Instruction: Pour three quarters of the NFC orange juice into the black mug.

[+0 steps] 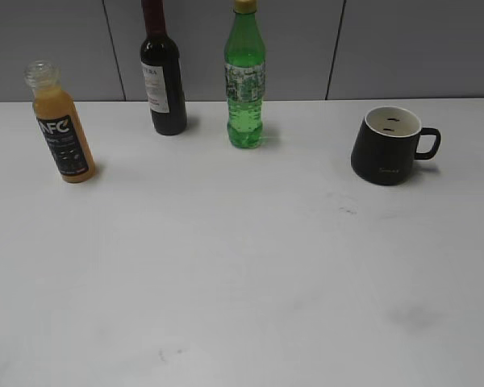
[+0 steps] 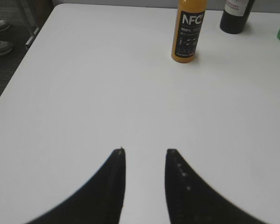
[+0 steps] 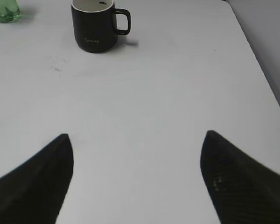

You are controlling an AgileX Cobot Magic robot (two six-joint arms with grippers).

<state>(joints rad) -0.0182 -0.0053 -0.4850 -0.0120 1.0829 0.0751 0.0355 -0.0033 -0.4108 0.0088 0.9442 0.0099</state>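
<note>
The NFC orange juice (image 1: 61, 129) stands upright and capless at the far left of the white table, nearly full; it also shows in the left wrist view (image 2: 188, 30). The black mug (image 1: 389, 145) stands at the right, handle to the right, and it shows in the right wrist view (image 3: 94, 27). My left gripper (image 2: 145, 151) is open and empty, well short of the juice bottle. My right gripper (image 3: 136, 136) is wide open and empty, well short of the mug. Neither gripper shows in the exterior view.
A dark wine bottle (image 1: 163, 76) and a green soda bottle (image 1: 244, 81) stand at the back middle, between juice and mug. The table's left edge (image 2: 18, 70) and right edge (image 3: 259, 70) show in the wrist views. A grey wall runs behind.
</note>
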